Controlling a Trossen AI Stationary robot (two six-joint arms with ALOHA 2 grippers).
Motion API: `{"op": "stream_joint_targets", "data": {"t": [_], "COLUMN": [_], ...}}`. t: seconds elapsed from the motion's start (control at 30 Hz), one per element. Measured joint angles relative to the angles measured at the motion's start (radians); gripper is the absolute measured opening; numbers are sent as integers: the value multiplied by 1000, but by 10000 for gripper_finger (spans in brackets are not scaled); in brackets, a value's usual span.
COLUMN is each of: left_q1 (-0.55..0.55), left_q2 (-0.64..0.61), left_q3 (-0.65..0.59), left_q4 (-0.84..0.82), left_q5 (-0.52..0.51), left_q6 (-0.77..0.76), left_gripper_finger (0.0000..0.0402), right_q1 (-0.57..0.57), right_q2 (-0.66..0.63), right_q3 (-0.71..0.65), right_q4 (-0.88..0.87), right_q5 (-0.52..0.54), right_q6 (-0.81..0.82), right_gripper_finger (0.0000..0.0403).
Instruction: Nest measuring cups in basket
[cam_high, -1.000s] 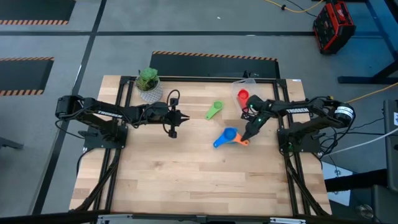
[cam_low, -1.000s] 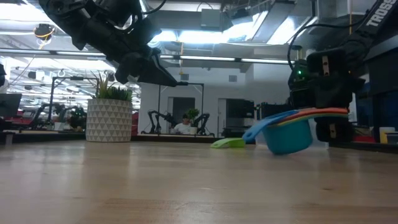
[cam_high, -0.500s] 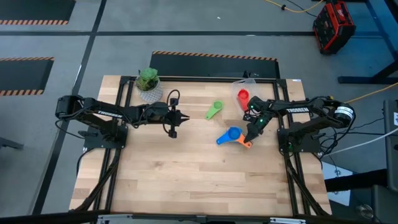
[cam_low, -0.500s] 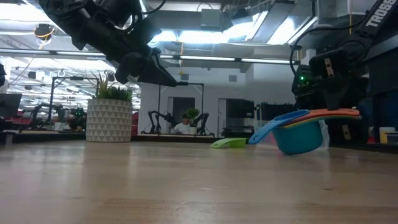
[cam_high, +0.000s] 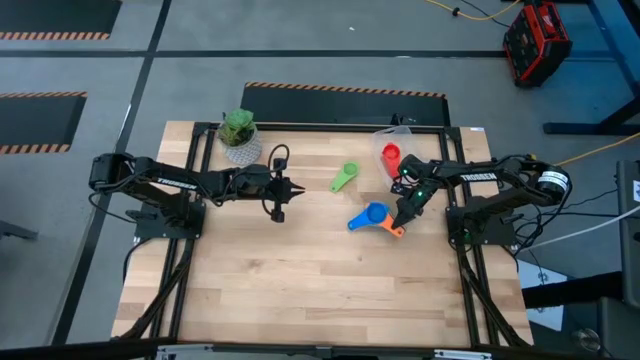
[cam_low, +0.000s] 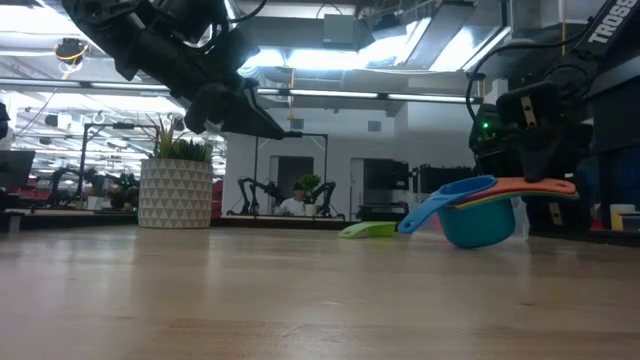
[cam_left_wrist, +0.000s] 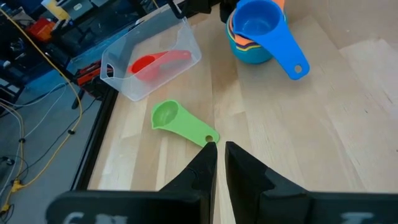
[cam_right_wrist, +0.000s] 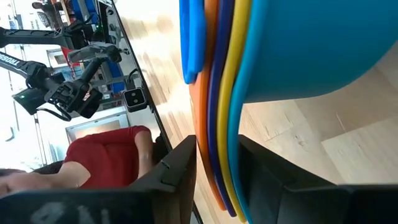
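While the left gripper (cam_high: 279, 207) is waiting mid-table with fingers nearly together, the right gripper (cam_high: 403, 222) is clamping the handles of the nested stack of cups (cam_high: 374, 216) — lifted just off the wood. Next, I judge, it is carrying them to the basket (cam_high: 392, 143), where the red cup (cam_high: 390, 154) is lying; the green cup (cam_high: 346, 176) is lying loose.
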Motion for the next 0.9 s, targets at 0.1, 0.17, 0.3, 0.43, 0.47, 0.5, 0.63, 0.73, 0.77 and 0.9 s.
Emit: {"op": "stream_joint_targets", "data": {"t": [0.1,0.17,0.3,0.43,0.47,0.5,0.63,0.73,0.77,0.9], "left_q1": [0,0,0,0,0,0,0,0,0,0], "left_q2": [0,0,0,0,0,0,0,0,0,0], "left_q3": [0,0,0,0,0,0,0,0,0,0], "left_q4": [0,0,0,0,0,0,0,0,0,0], "left_q5": [0,0,0,0,0,0,0,0,0,0], "left_q6": [0,0,0,0,0,0,0,0,0,0], "left_gripper_finger": [27,27,27,27,27,27,28,27,27,27], "right_q1": [0,0,1,2,2,2,2,2,2,2], "right_q2": [0,0,0,0,1,1,1,1,0,1], "right_q3": [0,0,0,0,0,0,0,0,0,0], "right_q4": [0,-2,-11,-10,-9,-9,-20,-24,-24,-30], "right_q5": [8,25,64,100,95,94,114,114,115,115], "right_q6": [-3,0,-29,-26,-20,-3,28,28,28,30], "right_gripper_finger": [114,114,114,114,114,114,114,116,118,146]}}
